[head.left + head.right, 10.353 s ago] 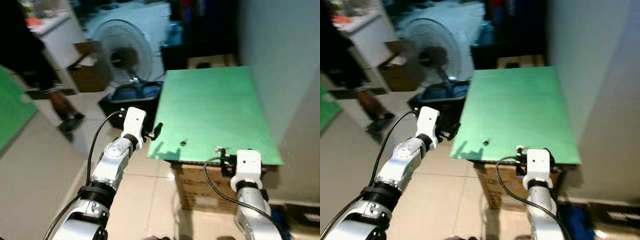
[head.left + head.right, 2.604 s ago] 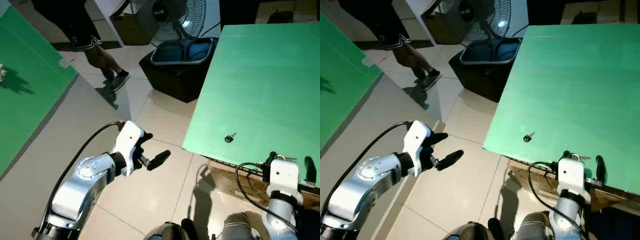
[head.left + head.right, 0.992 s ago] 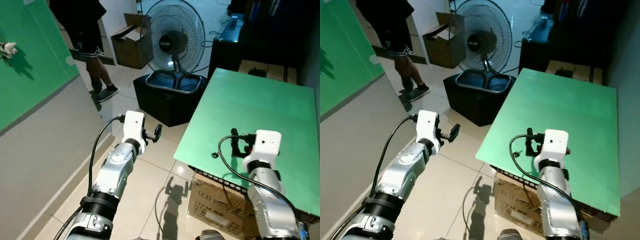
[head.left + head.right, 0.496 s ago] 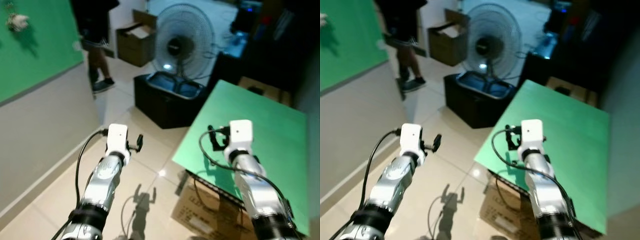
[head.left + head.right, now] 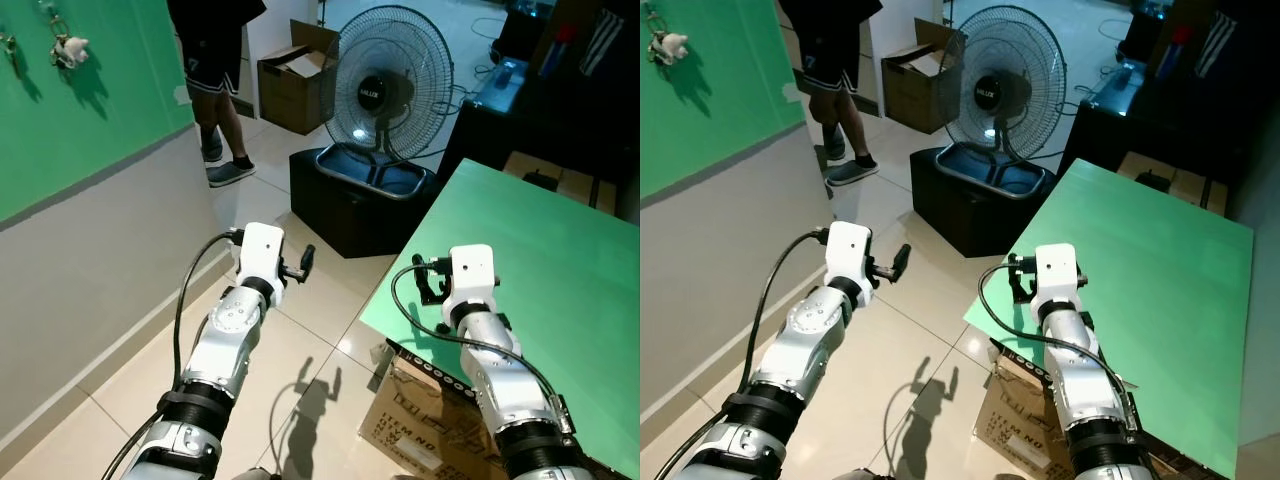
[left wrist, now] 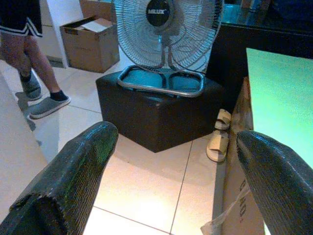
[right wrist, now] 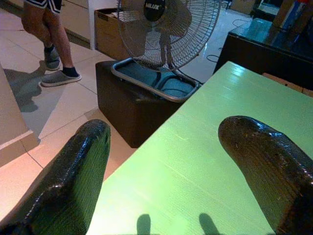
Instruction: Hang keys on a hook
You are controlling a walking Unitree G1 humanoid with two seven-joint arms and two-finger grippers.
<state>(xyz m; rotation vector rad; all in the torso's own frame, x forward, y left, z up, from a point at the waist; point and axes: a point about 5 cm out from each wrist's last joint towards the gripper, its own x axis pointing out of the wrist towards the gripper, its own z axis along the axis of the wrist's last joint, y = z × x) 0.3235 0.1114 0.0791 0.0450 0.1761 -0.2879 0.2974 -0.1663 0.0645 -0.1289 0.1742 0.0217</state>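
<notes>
Left gripper (image 5: 300, 266) raised over floor tiles, fingers spread, nothing between. Right gripper (image 5: 1018, 280) above green table (image 5: 1160, 270) edge, fingers likewise apart, empty.

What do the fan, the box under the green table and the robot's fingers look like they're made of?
The fan has a thin wire cage, probably metal, dark and slightly shiny. The box looks like brown cardboard, with printed lettering and a matt face. The fingers of the right gripper look like black rubber or plastic: a fine bumpy texture with a dull sheen.
</notes>
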